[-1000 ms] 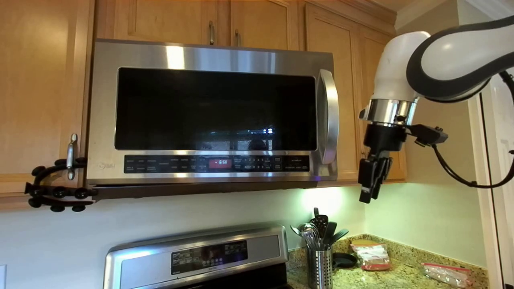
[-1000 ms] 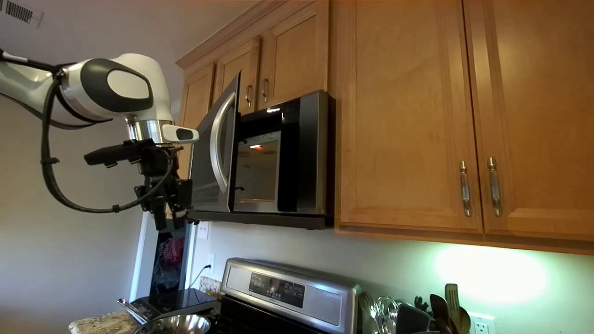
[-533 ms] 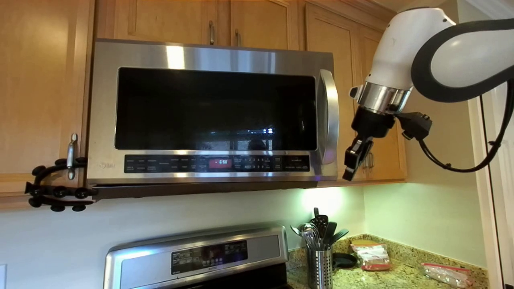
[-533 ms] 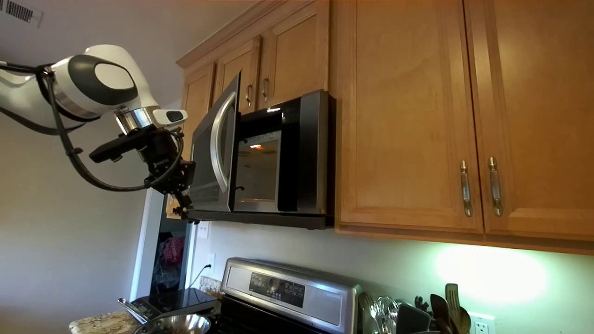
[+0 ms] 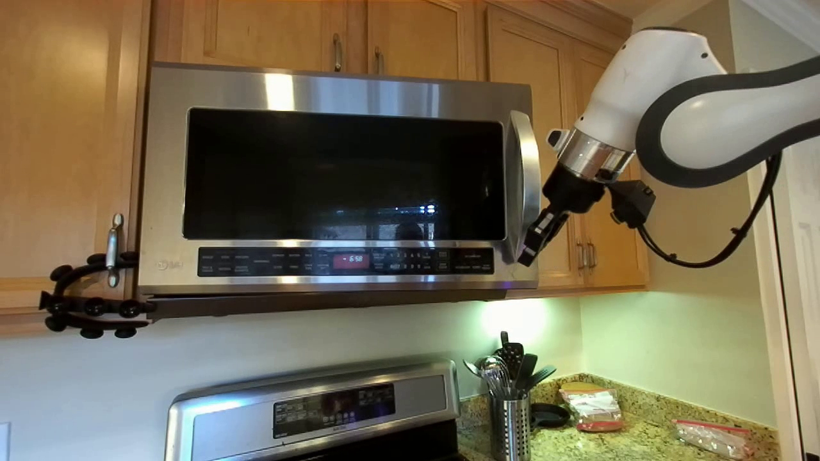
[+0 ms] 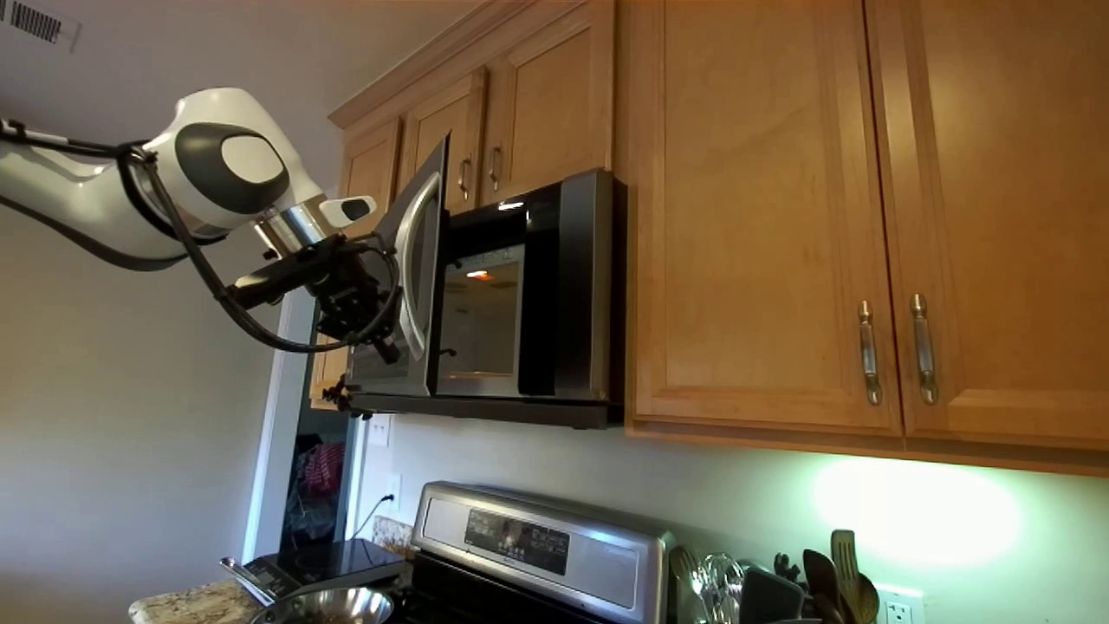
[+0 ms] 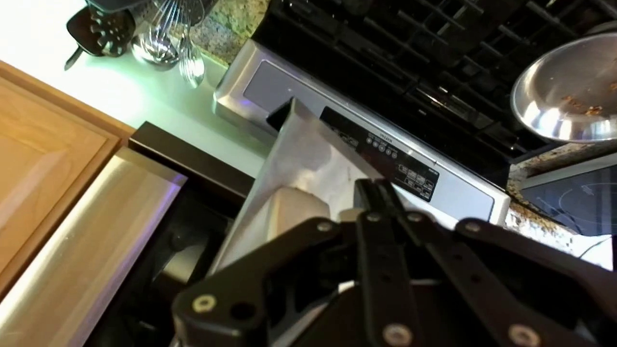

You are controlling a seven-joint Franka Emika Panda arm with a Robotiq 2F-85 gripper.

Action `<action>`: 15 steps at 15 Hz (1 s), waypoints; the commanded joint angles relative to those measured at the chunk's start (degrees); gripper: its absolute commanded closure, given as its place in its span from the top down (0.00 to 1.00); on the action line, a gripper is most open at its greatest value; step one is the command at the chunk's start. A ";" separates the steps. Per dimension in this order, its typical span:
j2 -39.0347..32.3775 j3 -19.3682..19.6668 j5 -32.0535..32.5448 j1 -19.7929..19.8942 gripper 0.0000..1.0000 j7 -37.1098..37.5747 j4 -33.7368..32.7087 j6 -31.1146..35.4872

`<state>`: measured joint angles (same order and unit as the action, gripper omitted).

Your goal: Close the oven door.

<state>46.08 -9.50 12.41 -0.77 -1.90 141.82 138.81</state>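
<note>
Door: the microwave door (image 5: 346, 173) stands open above the stove (image 5: 230, 430); in an exterior view a gap shows between its free edge and the microwave body (image 6: 585, 286).
Handle: the curved steel handle (image 6: 405, 269) runs upright along that free edge.
Gripper: the gripper (image 6: 388, 353) slants downward in front of the door, close to the handle's lower end; whether it touches either one, I cannot tell.
Fingers: in the wrist view the fingers (image 7: 364, 195) are together, meeting at the tips.
Arm: the white arm (image 5: 724, 125) comes in on the handle side, its wrist tilted toward the door.
Display: red digits glow on the display (image 5: 351, 261) below the dark window.
Cupboards: wooden cupboards (image 6: 762, 217) flank the microwave and sit above it.
Counter: a steel can (image 5: 510, 432) of utensils stands just beside the stove; two plastic bags (image 5: 596, 410) lie farther along.
Pan: a steel pan (image 7: 559, 103) with brown bits inside sits by the black burner grates.
</note>
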 commanded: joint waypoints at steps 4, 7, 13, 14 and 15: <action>-7.22 6.15 1.86 -1.16 0.03 -9.97 -2.43 8.44; -10.93 8.38 1.53 -1.55 0.02 -14.26 -4.41 10.32; -20.59 12.35 0.39 -3.05 0.02 -23.02 -12.79 11.15; -22.45 13.10 -0.08 -3.49 0.02 -24.78 -14.66 11.11; -23.89 13.68 -0.53 -3.87 0.02 -26.19 -16.07 11.14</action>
<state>27.40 1.41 12.77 -2.34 -23.40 130.94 148.88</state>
